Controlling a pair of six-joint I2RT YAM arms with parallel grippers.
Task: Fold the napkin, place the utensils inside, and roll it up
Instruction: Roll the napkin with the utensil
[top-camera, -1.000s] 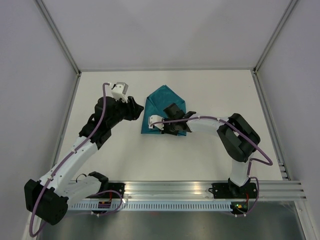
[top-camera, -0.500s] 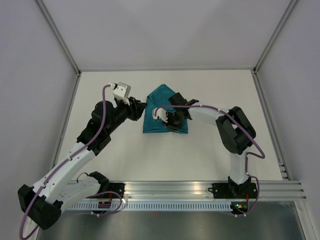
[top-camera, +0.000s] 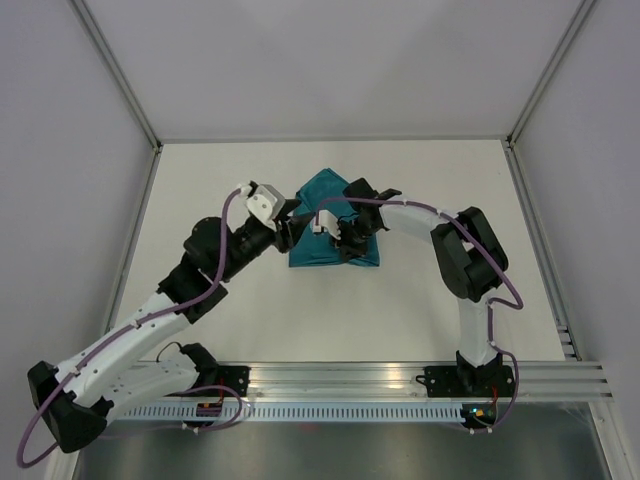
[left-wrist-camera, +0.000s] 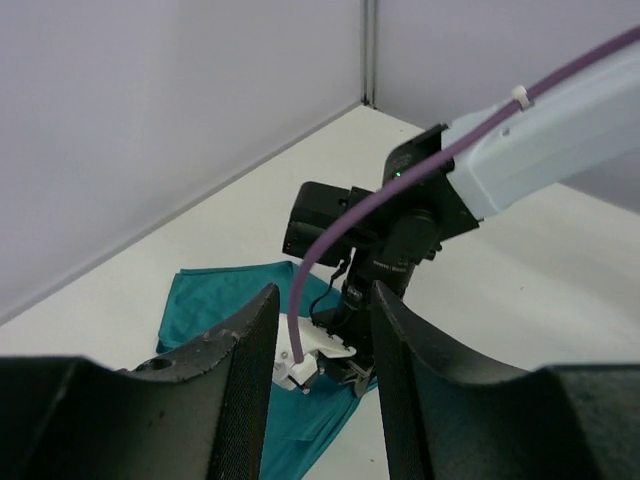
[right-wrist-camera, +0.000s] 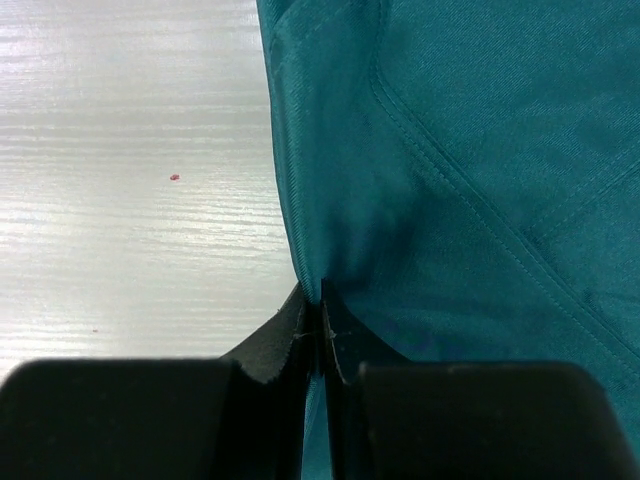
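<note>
While the folded napkin (top-camera: 322, 192) lies near the middle of the white worktop (top-camera: 420, 300), the right fingers (right-wrist-camera: 278, 350) pinch its edge tightly, and the left fingers (left-wrist-camera: 248, 370) stand apart high above the table, holding nothing.

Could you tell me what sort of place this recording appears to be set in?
Probably a lab robot test cell: a bare white table, plain wall panels in metal framing, and an aluminium mounting rail along the near edge.
</note>
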